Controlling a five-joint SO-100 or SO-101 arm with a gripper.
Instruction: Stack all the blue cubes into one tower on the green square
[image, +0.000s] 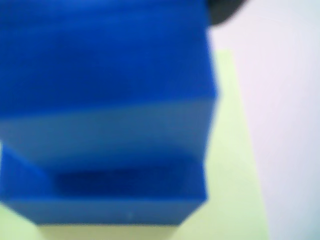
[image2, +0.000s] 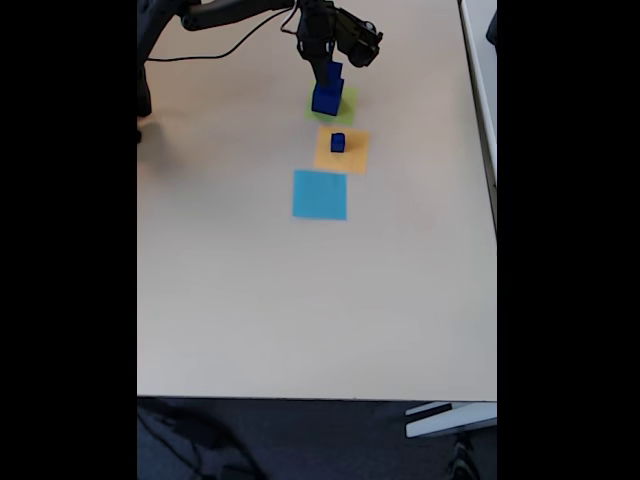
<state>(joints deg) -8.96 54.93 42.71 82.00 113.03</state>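
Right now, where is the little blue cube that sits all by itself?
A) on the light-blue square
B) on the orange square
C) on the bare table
B: in the fixed view the small blue cube sits on the orange square, between the green square holding the tower and the light-blue square, which has nothing on it.

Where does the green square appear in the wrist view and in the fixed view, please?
Wrist view: the green square is a pale lime strip at right and along the bottom edge, under the tower.
Fixed view: the green square lies near the top centre, mostly covered by the tower, just above the orange square.
Shared landmark: the dark-blue tower standing on it.
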